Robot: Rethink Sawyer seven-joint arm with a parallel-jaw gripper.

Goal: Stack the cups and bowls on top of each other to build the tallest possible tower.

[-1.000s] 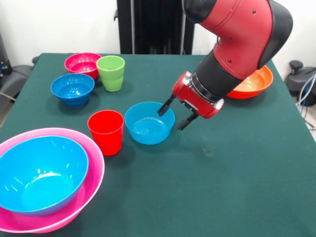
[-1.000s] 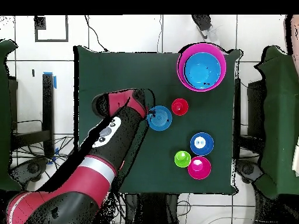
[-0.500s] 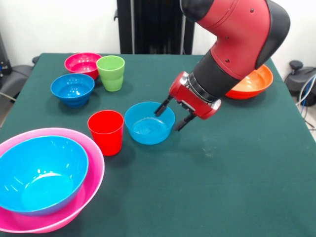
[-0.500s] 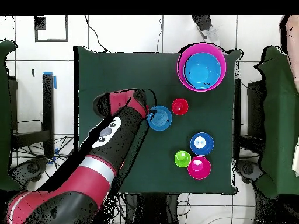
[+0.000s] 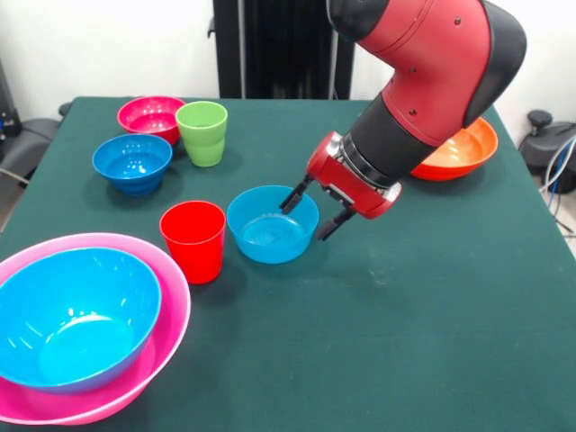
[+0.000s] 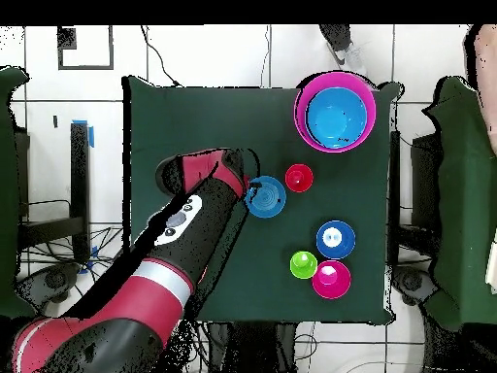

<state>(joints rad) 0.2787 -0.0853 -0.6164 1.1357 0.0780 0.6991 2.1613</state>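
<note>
My gripper (image 5: 309, 212) hangs open at the right rim of a small light-blue bowl (image 5: 271, 225), one finger over the bowl's inside and the other outside it. The same bowl (image 6: 267, 197) shows beside the arm from overhead. A red cup (image 5: 193, 239) stands just left of that bowl. The tower (image 5: 81, 326) is a large blue bowl nested in a hot-pink bowl at the near left corner. At the far left stand a green cup (image 5: 202, 132), a magenta bowl (image 5: 148, 115) and a blue bowl (image 5: 132, 162). An orange bowl (image 5: 468, 151) peeks out behind the arm.
The red and black arm (image 5: 423, 81) reaches down from the upper right and hides part of the orange bowl. A person's sleeve (image 6: 482, 58) shows at the overhead view's right edge. Green cloth (image 5: 405, 324) covers the table.
My gripper has shifted slightly left, closer over the light-blue bowl's right rim. The bowls and cups have not moved.
</note>
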